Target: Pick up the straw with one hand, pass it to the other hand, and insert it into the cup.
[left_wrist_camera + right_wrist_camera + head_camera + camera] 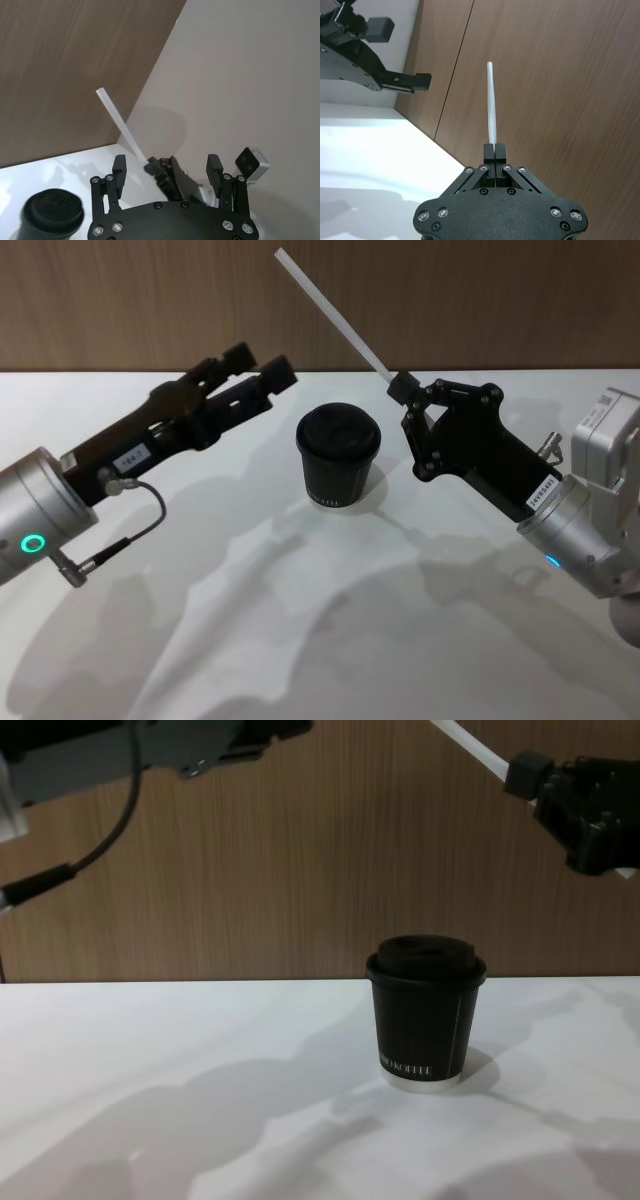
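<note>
The black lidded cup (338,455) stands upright on the white table, also seen in the chest view (425,1010). Above and to its right, my right gripper (400,387) is shut on the lower end of the white straw (330,312), which slants up and toward the left. The right wrist view shows the straw (491,100) pinched between the closed fingers (494,150). My left gripper (265,362) hovers open in the air left of the cup, its fingers (119,169) spread wide, with the straw (120,125) ahead of them and untouched.
The white table (300,620) spreads around the cup, with a brown wood-grain wall (120,300) behind it. Both arms hang well above the tabletop in the chest view, the left gripper (270,735) and the right gripper (525,770).
</note>
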Controlling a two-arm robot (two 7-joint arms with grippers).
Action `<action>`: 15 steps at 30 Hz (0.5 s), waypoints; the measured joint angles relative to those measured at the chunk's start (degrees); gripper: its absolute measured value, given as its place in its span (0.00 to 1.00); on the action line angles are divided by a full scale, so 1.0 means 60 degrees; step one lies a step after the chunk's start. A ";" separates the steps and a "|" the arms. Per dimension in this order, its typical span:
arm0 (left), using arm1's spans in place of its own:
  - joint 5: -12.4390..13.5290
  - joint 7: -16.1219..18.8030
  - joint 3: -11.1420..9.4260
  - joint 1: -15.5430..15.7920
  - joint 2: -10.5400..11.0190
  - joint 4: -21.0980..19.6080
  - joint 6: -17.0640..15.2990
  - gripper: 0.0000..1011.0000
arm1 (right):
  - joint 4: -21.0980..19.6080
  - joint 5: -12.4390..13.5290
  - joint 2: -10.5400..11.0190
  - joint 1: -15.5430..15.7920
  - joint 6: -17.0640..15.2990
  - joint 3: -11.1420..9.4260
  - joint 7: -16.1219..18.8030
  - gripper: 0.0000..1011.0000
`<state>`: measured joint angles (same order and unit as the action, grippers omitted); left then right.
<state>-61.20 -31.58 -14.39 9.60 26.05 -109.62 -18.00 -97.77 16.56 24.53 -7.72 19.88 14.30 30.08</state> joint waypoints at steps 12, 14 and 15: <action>-0.0414 0.0561 -0.0451 0.0416 -0.0452 0.0172 -0.0345 0.99 | 0.0000 -0.0001 0.0000 0.0001 -0.0001 0.0000 -0.0001 0.01; -0.0416 0.0654 -0.0501 0.0464 -0.0496 0.0218 -0.0355 0.99 | 0.0001 -0.0001 0.0000 0.0000 -0.0001 0.0000 -0.0001 0.01; -0.0416 0.0693 -0.0515 0.0480 -0.0509 0.0234 -0.0357 0.99 | 0.0000 -0.0001 0.0000 0.0000 -0.0001 0.0000 -0.0001 0.01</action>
<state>-63.69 -27.42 -17.48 12.47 23.00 -108.21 -20.14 -97.77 16.56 24.53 -7.72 19.88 14.31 30.07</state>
